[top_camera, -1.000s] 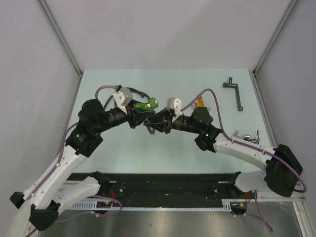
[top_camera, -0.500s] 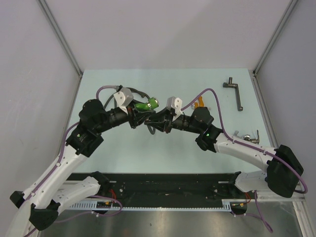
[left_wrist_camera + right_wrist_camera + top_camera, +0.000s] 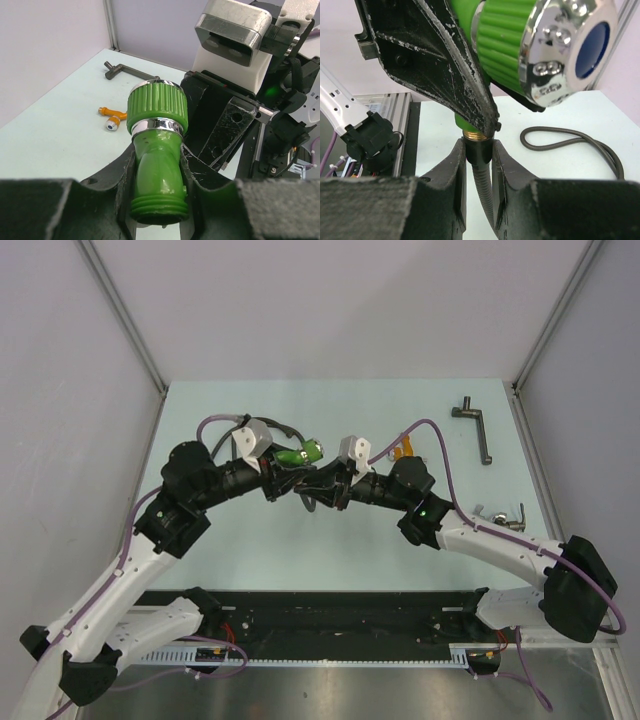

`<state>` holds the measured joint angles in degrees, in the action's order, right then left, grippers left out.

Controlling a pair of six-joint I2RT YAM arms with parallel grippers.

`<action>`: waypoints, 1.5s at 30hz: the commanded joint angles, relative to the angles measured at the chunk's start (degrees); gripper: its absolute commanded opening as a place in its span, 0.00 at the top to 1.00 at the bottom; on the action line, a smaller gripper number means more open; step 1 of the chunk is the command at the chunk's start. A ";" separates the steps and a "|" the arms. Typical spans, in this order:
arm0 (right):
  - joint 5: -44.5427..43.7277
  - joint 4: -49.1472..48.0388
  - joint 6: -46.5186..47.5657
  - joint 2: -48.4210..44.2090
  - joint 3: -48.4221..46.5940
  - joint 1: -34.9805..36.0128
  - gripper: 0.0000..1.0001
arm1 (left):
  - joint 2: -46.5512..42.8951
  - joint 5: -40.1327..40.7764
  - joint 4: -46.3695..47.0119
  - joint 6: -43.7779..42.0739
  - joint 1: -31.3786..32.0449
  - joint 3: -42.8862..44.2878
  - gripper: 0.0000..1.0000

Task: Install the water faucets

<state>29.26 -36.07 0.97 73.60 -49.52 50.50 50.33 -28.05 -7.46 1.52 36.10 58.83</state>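
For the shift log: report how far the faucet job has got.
Done: nothing finished. In hand: the left gripper clamps the bright green plastic faucet while the right gripper, shut on the black braided hose, holds its end at the faucet's inlet. Left: the orange faucet lies untouched on the table.

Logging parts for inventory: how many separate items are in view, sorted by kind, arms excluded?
Faucets: 2, the green faucet and the orange faucet
Hose: 1
Dark metal crank: 1
Silver fitting: 1
Total: 5
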 commanded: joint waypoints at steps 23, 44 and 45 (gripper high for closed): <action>8.69 -9.80 -4.48 -5.66 1.26 -2.77 0.95 | 2.67 -12.63 2.37 2.35 0.64 -2.14 0.98; 28.48 -20.53 -16.53 -3.99 1.00 -7.79 0.96 | 7.42 -34.16 2.81 3.75 0.64 -0.21 1.00; 29.10 -20.44 -16.62 -3.99 0.83 -7.79 0.96 | 7.59 -34.87 2.72 3.84 0.55 -0.20 1.00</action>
<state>55.94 -45.30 -14.00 71.48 -46.33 42.98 55.94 -55.44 3.25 6.50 36.27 58.35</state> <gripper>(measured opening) 0.220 0.336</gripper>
